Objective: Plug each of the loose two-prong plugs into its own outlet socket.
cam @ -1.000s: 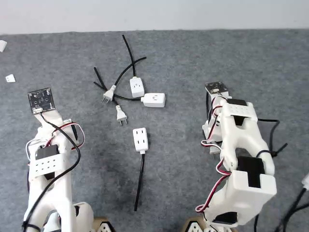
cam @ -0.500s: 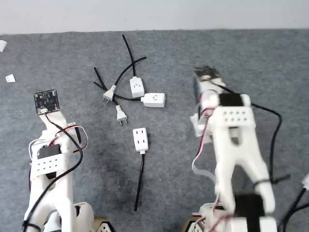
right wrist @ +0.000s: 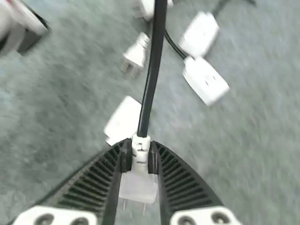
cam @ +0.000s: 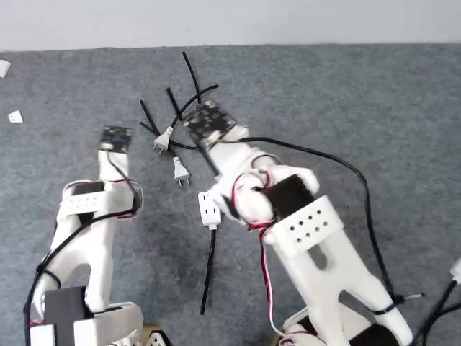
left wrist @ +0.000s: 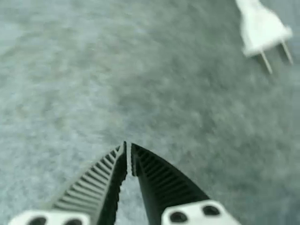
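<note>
Plug (right wrist: 137, 185) on its black cord (right wrist: 151, 70) is clenched in the right jaws, prongs pointing back at the wrist and cord running forward over the sockets. The nearest socket (right wrist: 123, 121) lies on the desk (right wrist: 243, 154) just past the jaw tips, so I judge the plug faces away from it and needs turning. The left jaws are pressed together on nothing over bare desk. A second plug (left wrist: 261, 30) lies well ahead of them, prongs roughly toward that arm.
</note>
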Controlling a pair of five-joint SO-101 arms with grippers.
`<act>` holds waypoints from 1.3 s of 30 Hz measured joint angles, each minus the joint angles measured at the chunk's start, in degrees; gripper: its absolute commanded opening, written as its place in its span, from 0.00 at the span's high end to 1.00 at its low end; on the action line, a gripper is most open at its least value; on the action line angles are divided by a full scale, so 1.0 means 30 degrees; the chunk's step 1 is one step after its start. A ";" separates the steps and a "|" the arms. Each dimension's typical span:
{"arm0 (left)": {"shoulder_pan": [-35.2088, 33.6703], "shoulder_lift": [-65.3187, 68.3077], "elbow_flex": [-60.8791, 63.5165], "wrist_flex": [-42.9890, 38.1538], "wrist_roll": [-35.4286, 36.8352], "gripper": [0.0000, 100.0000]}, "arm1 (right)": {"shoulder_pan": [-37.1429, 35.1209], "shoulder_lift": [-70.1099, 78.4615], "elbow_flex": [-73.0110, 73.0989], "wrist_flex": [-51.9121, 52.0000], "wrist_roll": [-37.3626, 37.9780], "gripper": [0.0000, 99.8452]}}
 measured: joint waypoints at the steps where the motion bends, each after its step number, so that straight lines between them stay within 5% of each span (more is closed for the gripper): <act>1: 0.0147 0.0000 -0.0029 0.0234 -0.0762 0.99 | -0.0205 0.0000 0.0176 -0.0352 0.0000 0.99; 13: 0.2901 -0.4044 0.4103 -0.0205 -0.4747 0.99 | -0.0850 0.0000 0.2462 -0.2755 -0.1641 0.99; 27: 0.2960 -0.1875 0.2403 -0.0029 -0.4718 0.99 | -0.1670 0.0000 0.2667 -0.2930 -0.2198 0.99; 39: 0.2344 -0.1846 0.1963 0.0088 -0.4366 0.99 | 0.1670 0.0000 0.2667 -0.3223 -0.3780 0.99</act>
